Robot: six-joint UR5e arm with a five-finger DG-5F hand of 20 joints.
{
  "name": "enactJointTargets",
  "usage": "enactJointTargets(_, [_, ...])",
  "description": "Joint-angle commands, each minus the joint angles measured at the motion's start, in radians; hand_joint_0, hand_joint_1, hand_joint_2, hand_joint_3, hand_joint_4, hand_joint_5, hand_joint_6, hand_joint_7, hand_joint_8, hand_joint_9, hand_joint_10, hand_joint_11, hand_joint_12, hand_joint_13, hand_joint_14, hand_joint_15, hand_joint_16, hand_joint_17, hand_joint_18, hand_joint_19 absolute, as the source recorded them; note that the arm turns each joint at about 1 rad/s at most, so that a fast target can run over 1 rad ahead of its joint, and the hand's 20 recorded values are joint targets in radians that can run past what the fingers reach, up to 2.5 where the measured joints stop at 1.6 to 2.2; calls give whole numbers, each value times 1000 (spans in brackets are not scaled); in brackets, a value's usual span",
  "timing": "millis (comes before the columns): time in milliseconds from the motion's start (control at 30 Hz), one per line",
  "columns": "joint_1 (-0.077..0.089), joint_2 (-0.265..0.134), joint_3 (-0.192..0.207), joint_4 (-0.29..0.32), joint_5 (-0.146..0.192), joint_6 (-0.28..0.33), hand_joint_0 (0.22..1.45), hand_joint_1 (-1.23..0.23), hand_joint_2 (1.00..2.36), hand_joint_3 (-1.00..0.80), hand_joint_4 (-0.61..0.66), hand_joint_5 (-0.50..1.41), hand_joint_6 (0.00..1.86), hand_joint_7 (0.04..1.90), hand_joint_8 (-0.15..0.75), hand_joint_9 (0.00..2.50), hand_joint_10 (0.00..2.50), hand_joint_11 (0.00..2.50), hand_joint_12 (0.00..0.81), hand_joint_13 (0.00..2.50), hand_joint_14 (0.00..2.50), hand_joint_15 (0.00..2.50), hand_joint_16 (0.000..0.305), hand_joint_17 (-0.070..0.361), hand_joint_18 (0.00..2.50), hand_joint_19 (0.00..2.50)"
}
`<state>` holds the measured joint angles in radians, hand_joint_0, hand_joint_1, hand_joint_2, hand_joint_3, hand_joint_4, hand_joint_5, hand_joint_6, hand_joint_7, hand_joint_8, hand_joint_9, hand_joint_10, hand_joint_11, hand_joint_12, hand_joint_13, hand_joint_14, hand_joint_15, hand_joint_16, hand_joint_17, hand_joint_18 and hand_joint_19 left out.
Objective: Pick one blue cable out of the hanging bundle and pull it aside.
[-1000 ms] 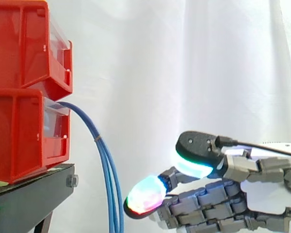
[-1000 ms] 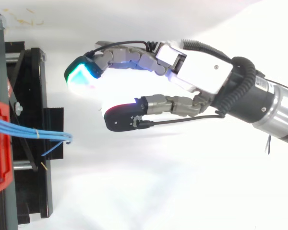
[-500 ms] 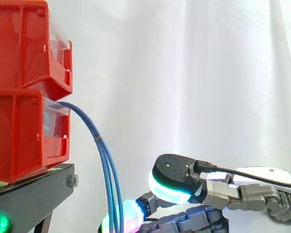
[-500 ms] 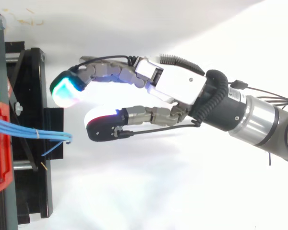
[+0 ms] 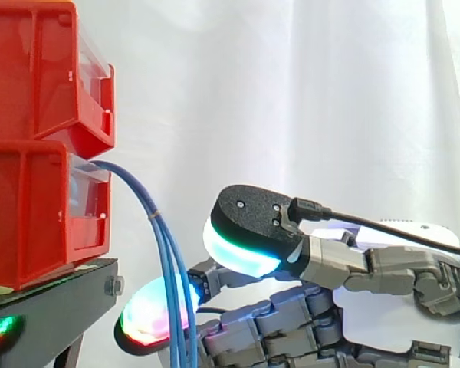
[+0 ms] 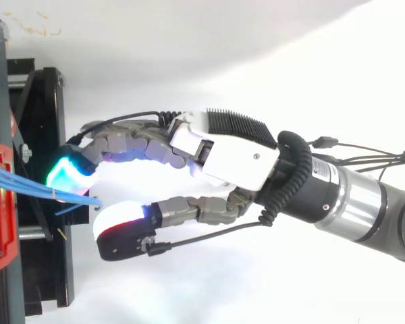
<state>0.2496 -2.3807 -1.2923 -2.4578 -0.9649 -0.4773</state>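
Several thin blue cables (image 5: 165, 264) come out of the lower red bin (image 5: 38, 211) as one bundle and hang down beside the black stand (image 5: 54, 300). In the top view the bundle (image 6: 34, 187) runs right from the bin, tied with a small band. My hand (image 6: 233, 152) reaches in from the right and is open, with its fingers bent loosely. One glowing fingertip (image 6: 69, 177) lies at the far side of the bundle and the thumb pad (image 6: 118, 228) at the near side, so the cable ends sit in the wide gap. In the side view the cables cross in front of a glowing fingertip (image 5: 147, 320).
A second red bin (image 5: 38, 73) is stacked on the lower one. The black stand (image 6: 44, 135) fills the left edge of the top view. A white curtain hangs behind, and a white table top lies under the arm.
My hand has moved left toward the bins. Its fingertip and thumb, which were short of the cables, now stand on either side of the bundle's end.
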Motion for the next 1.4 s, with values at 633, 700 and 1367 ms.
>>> enactJointTargets(633, [2,2,54,-72,-9,77,537,-586,1002,-467,153,-74,501,1229,224,718,7,211,322,432,6,159,44,99,381,322])
enactJointTargets(700, [-1,3,68,-98,-20,91,537,-587,1002,-466,160,-74,501,1234,223,719,8,212,322,431,7,166,44,98,381,321])
enactJointTargets(1367, [-6,3,199,-357,-23,302,563,-632,1009,-388,77,-92,606,1156,224,729,8,238,321,446,7,172,43,96,391,333])
